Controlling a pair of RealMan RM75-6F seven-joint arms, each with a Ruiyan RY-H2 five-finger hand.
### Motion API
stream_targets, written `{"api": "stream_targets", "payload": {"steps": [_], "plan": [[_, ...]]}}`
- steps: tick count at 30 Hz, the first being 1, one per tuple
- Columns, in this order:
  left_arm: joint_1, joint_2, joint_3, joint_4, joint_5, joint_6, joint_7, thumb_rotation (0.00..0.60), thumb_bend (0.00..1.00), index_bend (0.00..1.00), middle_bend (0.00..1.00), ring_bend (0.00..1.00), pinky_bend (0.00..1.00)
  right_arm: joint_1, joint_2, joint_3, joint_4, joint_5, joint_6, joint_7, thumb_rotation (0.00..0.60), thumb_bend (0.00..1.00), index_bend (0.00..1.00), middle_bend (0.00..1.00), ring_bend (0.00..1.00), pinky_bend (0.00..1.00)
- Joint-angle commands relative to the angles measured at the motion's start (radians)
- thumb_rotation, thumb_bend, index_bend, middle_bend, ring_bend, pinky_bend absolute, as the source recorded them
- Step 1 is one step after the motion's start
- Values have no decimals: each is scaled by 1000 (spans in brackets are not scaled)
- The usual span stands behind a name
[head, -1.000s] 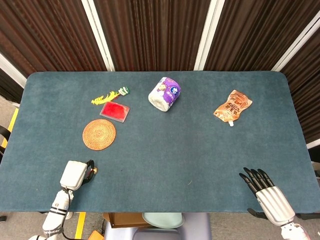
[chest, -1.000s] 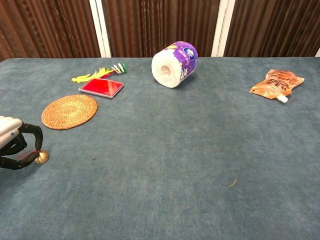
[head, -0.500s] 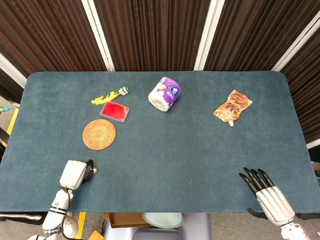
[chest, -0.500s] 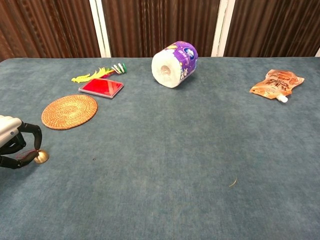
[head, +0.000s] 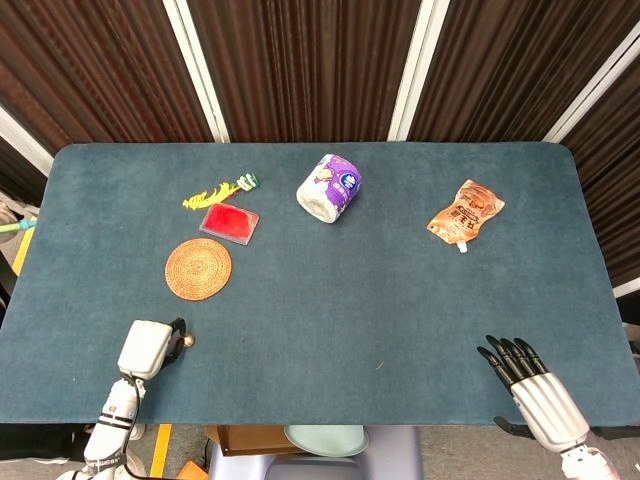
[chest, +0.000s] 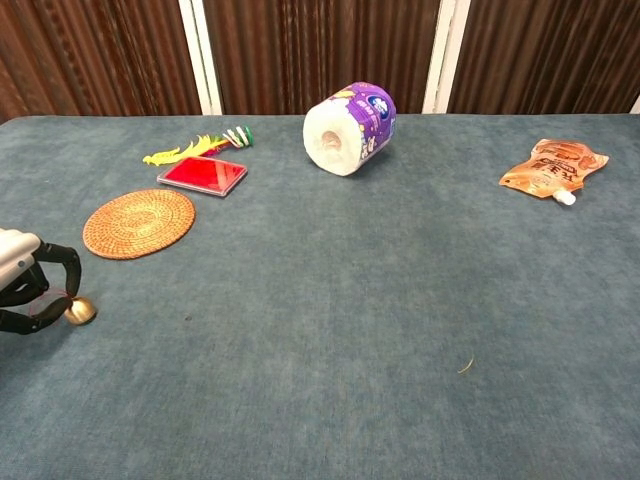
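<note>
- The left hand (chest: 30, 290) sits at the near-left edge of the table (head: 330, 300), its dark fingers (chest: 62, 262) curled round and down onto a small brass bell (chest: 79, 311). The bell lies right at the fingertips, on the hand's inner side, towards the table's middle; a thin red thread seems to run from it into the fingers. It looks pinched there, though whether it is lifted clear of the cloth or resting on it cannot be told.
- Just beyond that hand, away from the robot, lies the woven coaster (chest: 139, 222), apart from the bell. Farther out still are the red flat case (chest: 203, 175) and the yellow-green trinket (chest: 200, 146).
- Well off to the right of the left hand, at the far side, a purple-wrapped paper roll (chest: 349, 128) lies on its side, open core turned towards the near-left.
- Further right, an orange spouted pouch (chest: 555, 167) lies flat.
- The right hand (head: 528, 385) shows only in the head view, at the near-right edge, fingers straight and slightly spread, holding nothing. It is well apart from the bell, so the left hand is by far the nearer.
</note>
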Motion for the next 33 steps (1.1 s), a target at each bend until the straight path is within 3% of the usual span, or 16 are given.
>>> {"api": "stream_targets", "payload": {"steps": [1,13,18,20,22,25,33], "plan": [[1,-4,-2,6,1,8,4,600,510,865,1000,965,1000,0,0,0,0,0,1,0,600,177,0,0,0,0],[-5,6,-23,-3,17,58,-1,600,520,867,1000,968,1000,1,-2,1,-2,5,-5,-6,600,177,0,0,0,0],[27,29,-15,-115,71,175,-47,600,520,866,1000,973,1000,0,-2,0,-2,2,-1,-6,600,177,0,0,0,0],[30,19,-8,-102,115,222,-39,600,519,866,1000,982,1000,0,-5,2,-1,7,-6,-9,600,177,0,0,0,0],[11,-9,-48,-38,97,222,-40,600,518,865,1000,992,1000,4,-6,3,-3,13,-17,-12,600,177,0,0,0,0],[-5,-34,-106,20,-16,125,-67,600,519,866,1000,996,1000,5,-1,-2,-7,7,-17,-9,600,177,0,0,0,0],[18,-55,-41,39,48,176,-58,600,516,866,1000,997,1000,2,-1,-5,-3,-2,-9,-4,600,177,0,0,0,0]]}}
